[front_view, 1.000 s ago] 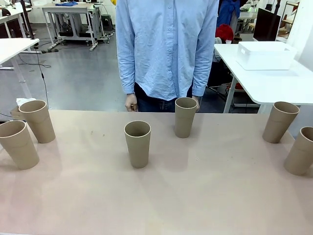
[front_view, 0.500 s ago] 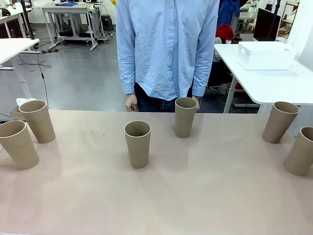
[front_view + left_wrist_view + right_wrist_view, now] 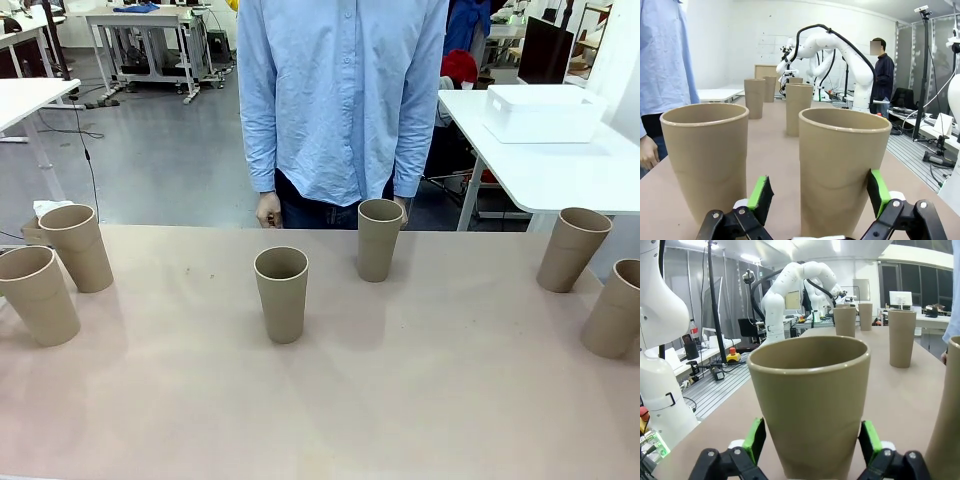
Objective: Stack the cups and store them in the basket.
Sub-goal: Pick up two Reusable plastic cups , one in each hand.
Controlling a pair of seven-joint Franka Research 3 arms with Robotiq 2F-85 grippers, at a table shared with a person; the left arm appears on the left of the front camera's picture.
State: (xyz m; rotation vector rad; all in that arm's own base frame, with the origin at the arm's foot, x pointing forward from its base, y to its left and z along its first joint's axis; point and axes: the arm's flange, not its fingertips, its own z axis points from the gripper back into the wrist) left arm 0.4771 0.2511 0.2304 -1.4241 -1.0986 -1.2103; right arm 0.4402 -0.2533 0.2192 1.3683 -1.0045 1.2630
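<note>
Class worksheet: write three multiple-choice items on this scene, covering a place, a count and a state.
1. Where is the basket? A on the floor B in a hand C on a side table, far right
2. Cups on the near table? A four B six C eight
3. The left gripper's jaws? A open astride a cup B shut on a cup C shut, empty
Key: C, it rests on the side table; B, six stand upright; A, a gap shows beside the cup.

Front view high across tabletop point(image 3: 420, 400) toward person point(image 3: 340, 100), wrist views low at opposite ends, sharing the cup row point(image 3: 281, 295).
</note>
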